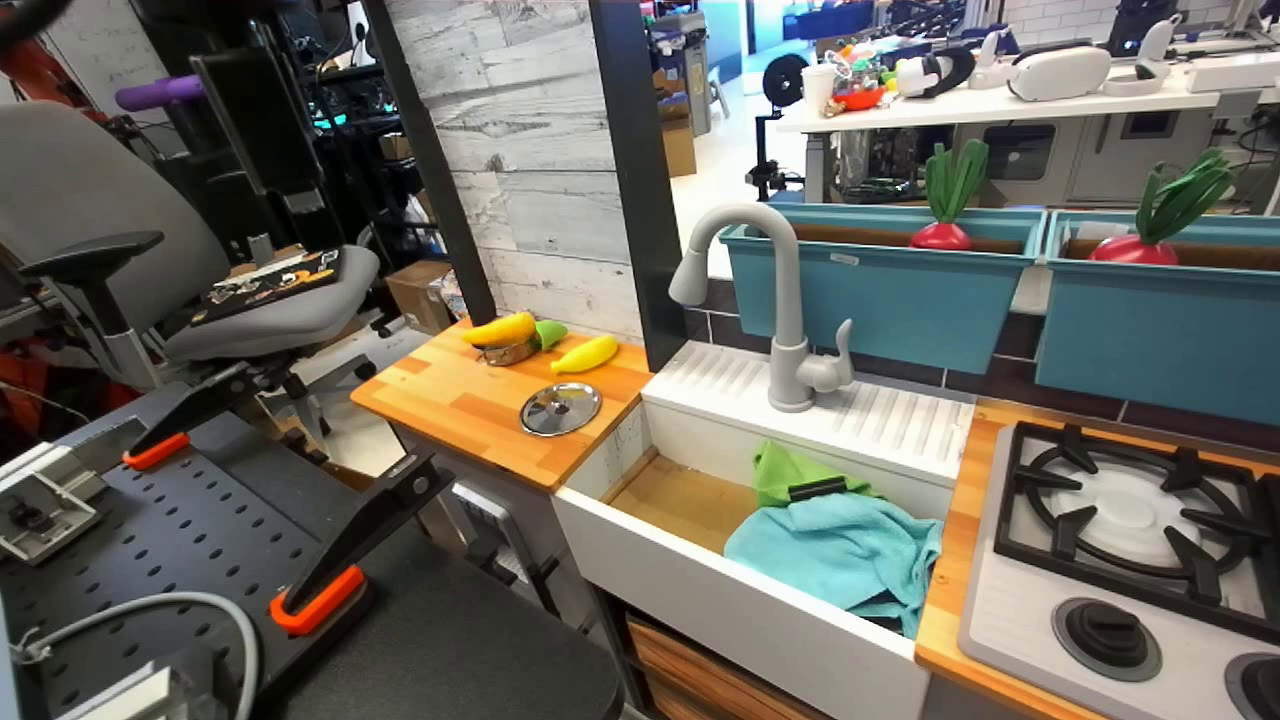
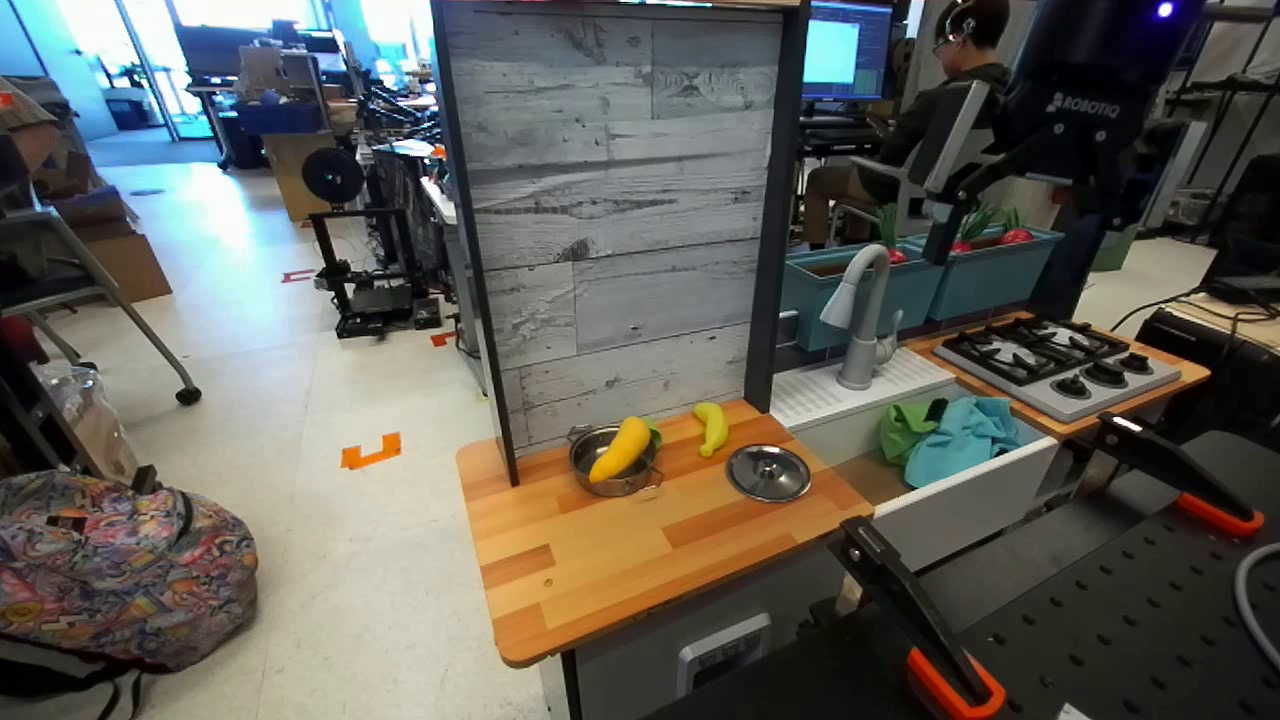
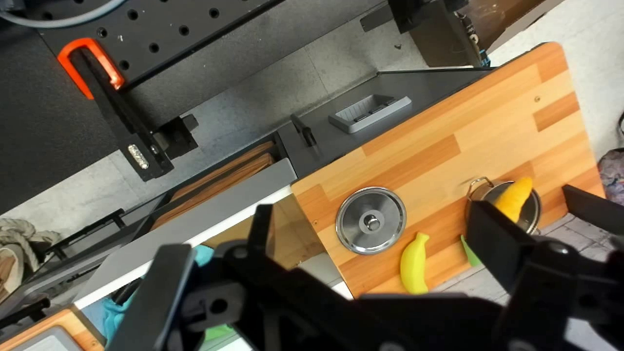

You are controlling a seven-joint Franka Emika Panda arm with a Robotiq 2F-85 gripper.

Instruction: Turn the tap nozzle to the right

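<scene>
- Okay, there's the tap nozzle (image 1: 788,290) in both exterior views: standing on the white ledge (image 1: 905,413) behind the sink (image 1: 740,610), a little past the back corner of the tabletop (image 1: 450,390) on the sink side.
- Its spout head (image 1: 690,280) points toward that corner, away from the stove (image 1: 1130,515).
- My gripper (image 3: 373,219) is spread wide, nothing between the fingers (image 3: 502,248) that I can see; the lid (image 3: 368,217) in the wrist view lies on the tabletop, near its sink-side edge.
- In an exterior view I've got the gripper (image 2: 1040,210) hanging up in the air, with no contact on the nozzle.
- Progress? Reading "right" as the stove side, I'd say none of the turn is done.
- Everything's left, as I judge it: reach out beyond the sink-side edge, bring a finger or a grip to the curved neck (image 1: 745,215), swing it stoveward, come clear.
- The side lever (image 1: 843,345) sits on the stove side of the base (image 1: 790,385); that could catch me mid-swing.
- The nozzle doesn't show in the wrist view, so I'd line up from outside.
</scene>
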